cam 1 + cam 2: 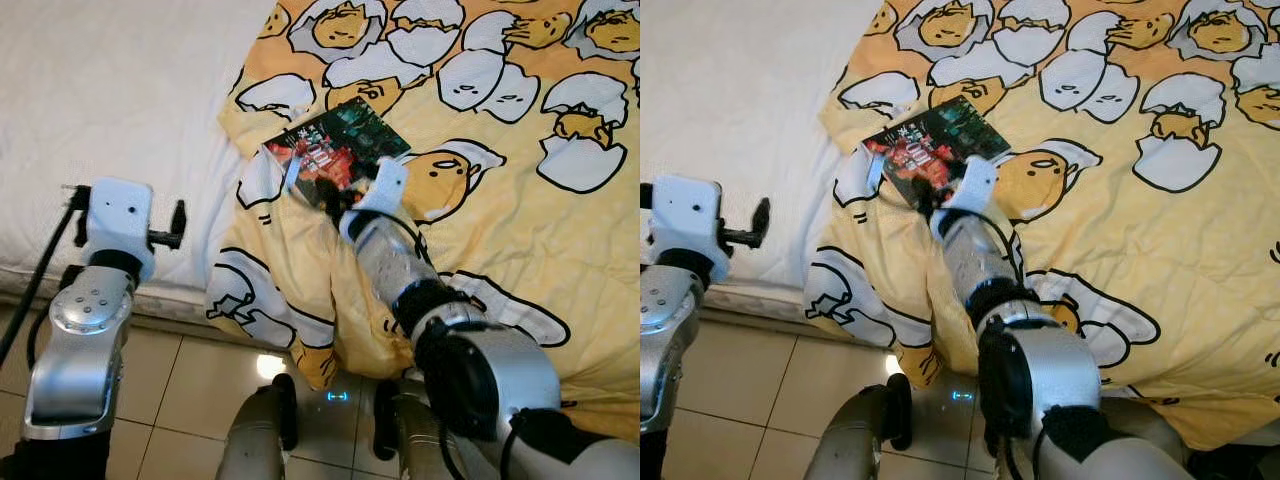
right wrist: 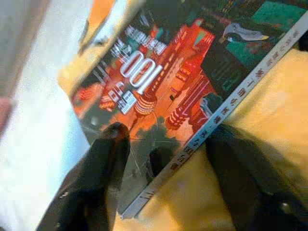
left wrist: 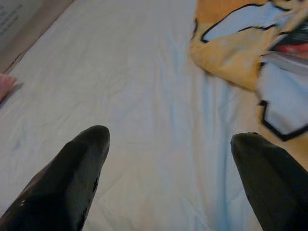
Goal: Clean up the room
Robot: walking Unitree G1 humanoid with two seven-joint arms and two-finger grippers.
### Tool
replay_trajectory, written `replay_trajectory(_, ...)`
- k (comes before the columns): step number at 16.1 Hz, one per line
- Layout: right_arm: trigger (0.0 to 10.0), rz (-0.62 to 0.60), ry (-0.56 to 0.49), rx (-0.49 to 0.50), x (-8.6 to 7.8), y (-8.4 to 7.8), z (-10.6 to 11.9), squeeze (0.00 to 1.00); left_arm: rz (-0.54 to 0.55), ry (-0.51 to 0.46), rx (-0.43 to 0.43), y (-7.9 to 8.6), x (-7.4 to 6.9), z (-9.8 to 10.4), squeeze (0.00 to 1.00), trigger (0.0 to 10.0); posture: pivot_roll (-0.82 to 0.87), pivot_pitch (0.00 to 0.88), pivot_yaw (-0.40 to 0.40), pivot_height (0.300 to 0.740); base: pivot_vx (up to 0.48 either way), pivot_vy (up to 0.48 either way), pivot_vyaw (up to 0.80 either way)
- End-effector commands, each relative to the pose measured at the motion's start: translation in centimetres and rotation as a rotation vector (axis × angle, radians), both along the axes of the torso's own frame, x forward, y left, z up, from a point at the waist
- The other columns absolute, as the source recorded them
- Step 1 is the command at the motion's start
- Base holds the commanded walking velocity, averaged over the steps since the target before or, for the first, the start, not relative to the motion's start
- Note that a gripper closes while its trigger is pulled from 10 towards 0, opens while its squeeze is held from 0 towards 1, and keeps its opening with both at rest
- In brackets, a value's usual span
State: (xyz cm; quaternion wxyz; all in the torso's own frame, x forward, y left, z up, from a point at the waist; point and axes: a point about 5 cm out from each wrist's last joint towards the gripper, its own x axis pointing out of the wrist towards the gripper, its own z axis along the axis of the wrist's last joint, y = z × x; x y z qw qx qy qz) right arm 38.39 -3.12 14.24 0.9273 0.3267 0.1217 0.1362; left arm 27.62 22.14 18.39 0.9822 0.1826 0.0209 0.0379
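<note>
Book [image 1: 336, 147] lies flat on yellow egg-print duvet [image 1: 520, 220], near the duvet's folded edge beside white sheet [image 1: 120, 110]; my right gripper [image 2: 166, 159] is at its near corner, fingers spread wide, one finger [image 2: 103, 159] over the cover and the other beyond the spine side, nothing clamped yet. Risk as I judge it: soft bedding gives under pressure, so closing here may pinch duvet fabric with the book, or push the thin book away across the cloth instead of catching it; a grip on one corner alone may let it swing and slip. Left gripper [image 3: 168, 159] hovers open over the sheet, holding nothing. Hard to tell: whether the lower finger is under the book or merely beside it; wrist view is blurred; head views hide fingertips behind my wrist
</note>
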Motion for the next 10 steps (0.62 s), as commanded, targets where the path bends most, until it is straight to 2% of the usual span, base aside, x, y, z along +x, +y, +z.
replay_trajectory(1, 0.0, 0.199, 0.051, 0.144, -3.42, 8.70, 0.57, 0.00, -0.002, -0.004, 0.014, 0.05, -0.18, 0.05, 0.00, 10.0, 0.23, 0.300, 0.052, 0.723, 0.000, 0.000, 0.00)
replay_trajectory(2, 0.0, 0.171, 0.076, 0.187, -3.16, 8.29, 0.58, 0.00, -0.001, -0.003, 0.009, 0.03, -0.01, -0.01, 0.00, 10.0, 0.22, 0.301, 0.052, 0.723, 0.000, 0.000, 0.00)
replay_trajectory(10, 0.0, 0.162, 0.077, 0.263, -2.84, 8.29, 1.35, 0.00, 0.004, 0.002, 0.005, 0.14, 0.39, -0.20, 0.00, 10.0, 0.21, 0.303, 0.058, 0.723, 0.000, 0.000, 0.00)
